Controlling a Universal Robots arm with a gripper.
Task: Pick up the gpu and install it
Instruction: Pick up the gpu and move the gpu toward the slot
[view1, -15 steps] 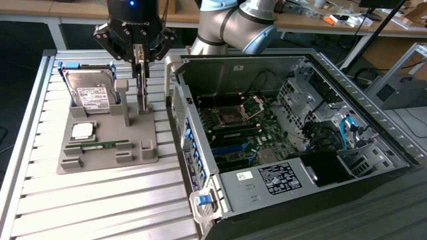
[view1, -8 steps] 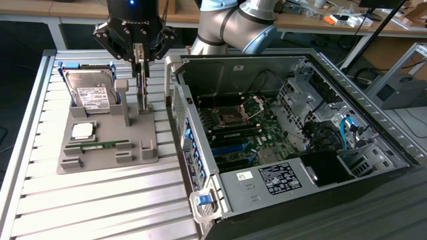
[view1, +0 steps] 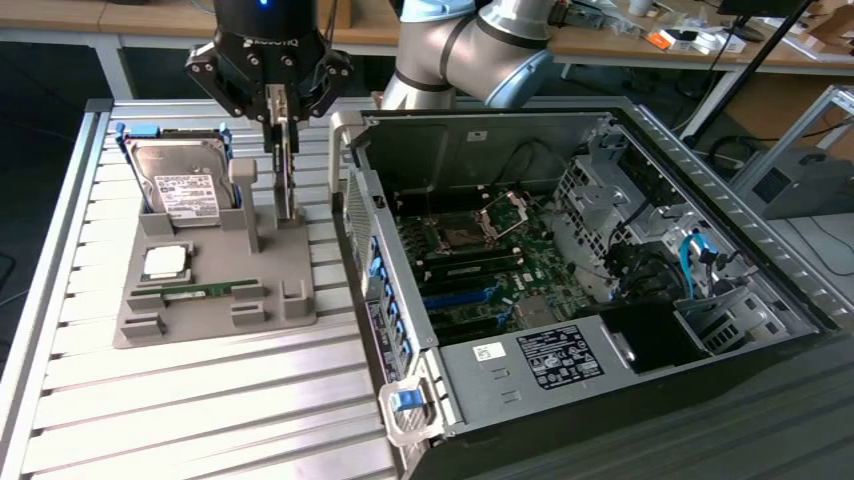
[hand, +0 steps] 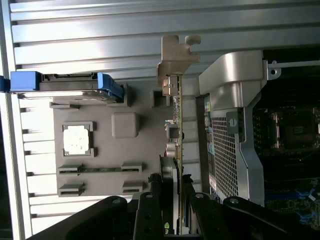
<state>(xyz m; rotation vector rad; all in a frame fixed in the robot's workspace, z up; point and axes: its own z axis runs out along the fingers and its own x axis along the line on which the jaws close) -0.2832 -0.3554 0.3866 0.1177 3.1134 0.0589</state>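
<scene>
My end effector is part-closed, clamping the gpu upper left of frame; card edge-on, face unreadable.

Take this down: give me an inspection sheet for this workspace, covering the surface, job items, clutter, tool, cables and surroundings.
Surface: slatted metal table bearing a gray holder tray and an open computer case.
Job's things: gpu upright between the tool's fingers at the tray; whether it has left its slot cannot be told.
Clutter: hard drive, processor chip and RAM stick sit in the tray.
Grippers: tool closed on the gpu.
Cables: blue cable inside the case.
Surroundings: desks behind the table.
</scene>
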